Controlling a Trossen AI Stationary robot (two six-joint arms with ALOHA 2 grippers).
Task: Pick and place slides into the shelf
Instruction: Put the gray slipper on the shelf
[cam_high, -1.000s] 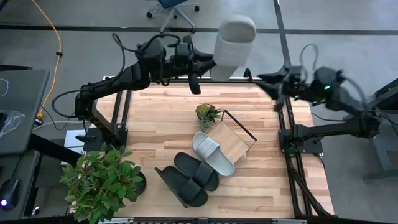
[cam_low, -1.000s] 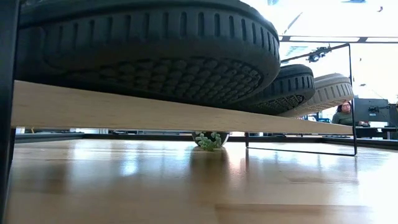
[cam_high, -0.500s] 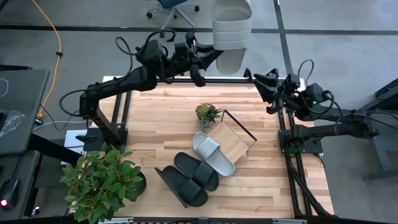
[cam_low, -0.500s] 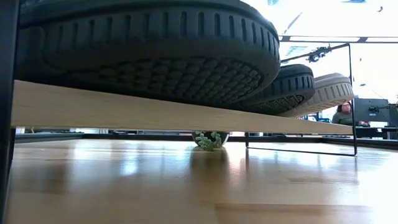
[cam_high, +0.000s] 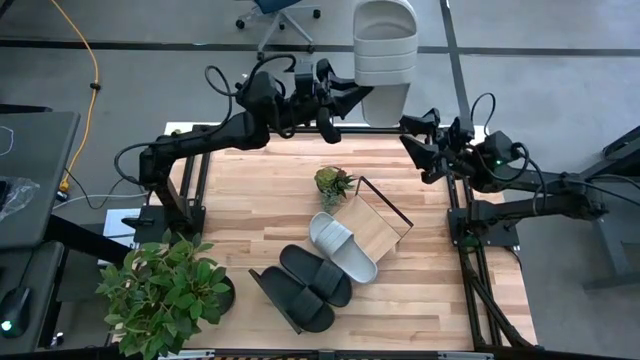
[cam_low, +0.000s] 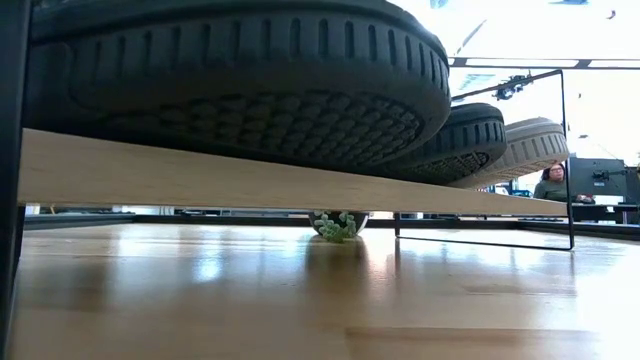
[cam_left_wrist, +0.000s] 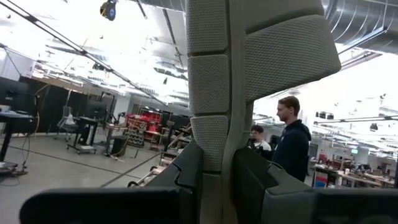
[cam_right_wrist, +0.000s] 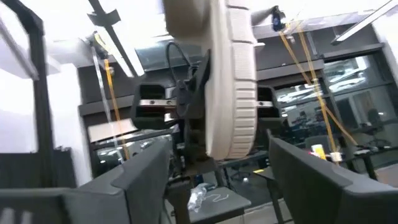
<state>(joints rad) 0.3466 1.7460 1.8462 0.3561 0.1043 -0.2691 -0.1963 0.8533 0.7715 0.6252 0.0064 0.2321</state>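
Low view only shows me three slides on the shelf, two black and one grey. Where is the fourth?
Observer: The fourth grey slide is held in the air past the far edge of the table, clamped in the left gripper.
Operator: And the right arm?
Observer: The right gripper hangs open near the far right corner, pointing toward that slide without touching it.
Operator: Any room on the shelf?
Observer: Yes, the shelf has bare plank beside the shelved grey slide.
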